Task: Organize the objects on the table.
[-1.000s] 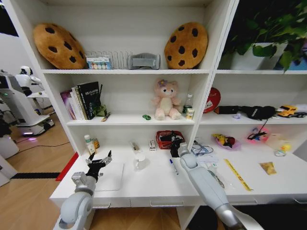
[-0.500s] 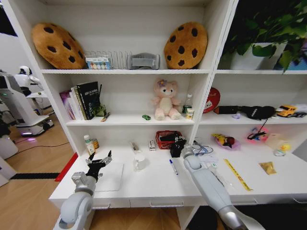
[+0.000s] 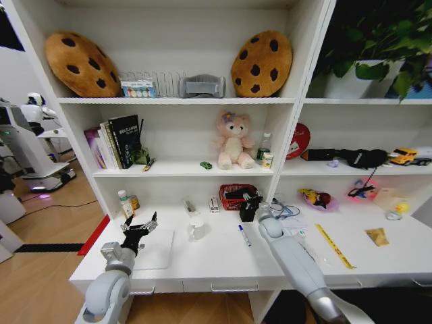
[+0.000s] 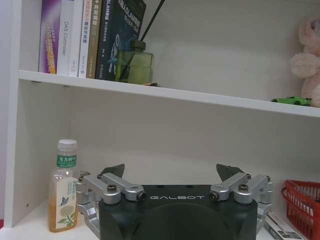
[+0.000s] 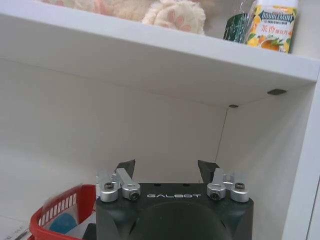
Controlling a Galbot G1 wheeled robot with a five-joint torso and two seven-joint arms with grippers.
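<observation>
Right gripper (image 3: 248, 206) raised at the back of the table (image 3: 223, 260), jaws spread and grasping nothing, hovering just beside the red basket (image 3: 233, 196), under the shelf edge; in the right wrist view the same gripper (image 5: 166, 169) with fingers parted, facing the rear wall, basket rim (image 5: 55, 212) low at one side. Left gripper (image 3: 140, 227) near the table's left front corner, likewise released and empty, poised over the slim white laptop (image 3: 154, 248) lying flat there; from the left wrist view, that gripper (image 4: 170, 173) wide open. Blue-capped marker pen (image 3: 243, 234) flat on the table near its middle, close to the right arm. Clear cup (image 3: 196, 227) just behind the laptop's right edge. Small juice bottle (image 3: 124, 202) upright in the back left corner. Yellow strip (image 3: 335, 246) toward the right front edge. Tiny green toy car (image 3: 206, 165) on the shelf above, beside the pink plush bear (image 3: 233, 140). Second marker possibly among clutter near the right arm, too indistinct to confirm.
</observation>
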